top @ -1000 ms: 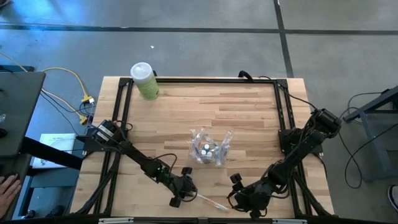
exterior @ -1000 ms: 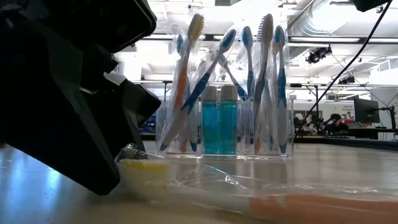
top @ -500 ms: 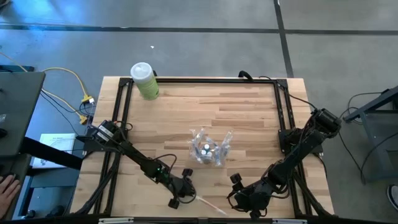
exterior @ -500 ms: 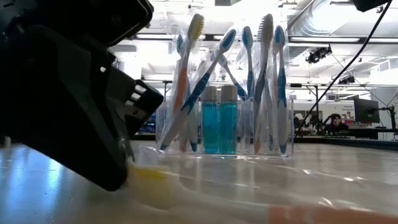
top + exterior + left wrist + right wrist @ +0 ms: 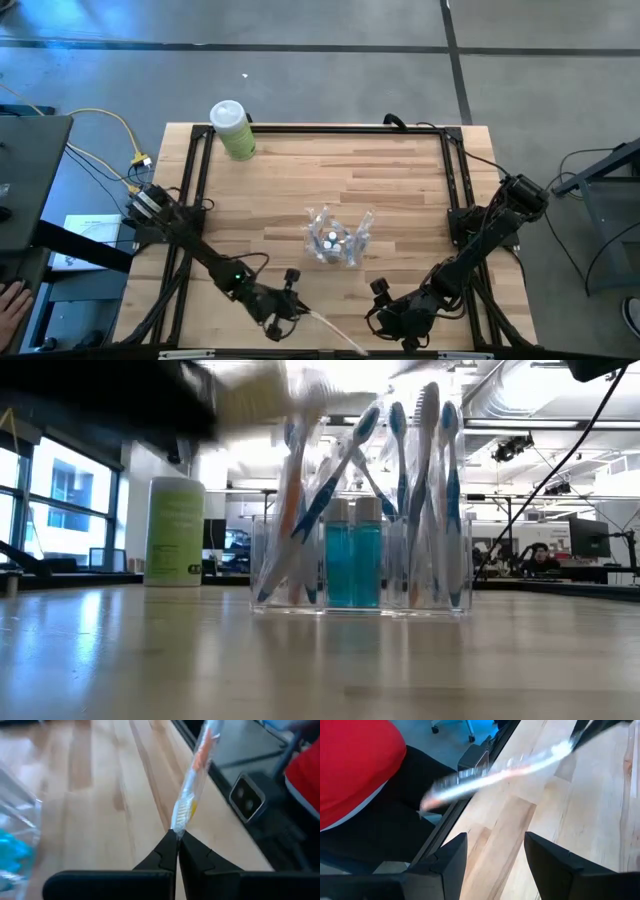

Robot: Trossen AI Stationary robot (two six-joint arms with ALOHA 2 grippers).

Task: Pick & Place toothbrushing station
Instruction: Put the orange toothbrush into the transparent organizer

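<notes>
One wrapped toothbrush (image 5: 194,780) pinched by left gripper (image 5: 177,836)

Light wooden bench (image 5: 400,180) had the clear toothbrush holder (image 5: 337,240) sitting about mid-bench, and a pale green bottle (image 5: 233,130) stood well behind it, near the far-left corner.

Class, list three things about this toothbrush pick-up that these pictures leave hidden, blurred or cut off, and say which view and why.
1. Low view: the left pincer and its toothbrush are only a blur along the top edge.
2. Right wrist view: the person in red is cut off by the frame; only clothing shows.
3. High view: the holder is too small to count its brushes, and the lifted toothbrush's far end merges with the table's front edge.
</notes>
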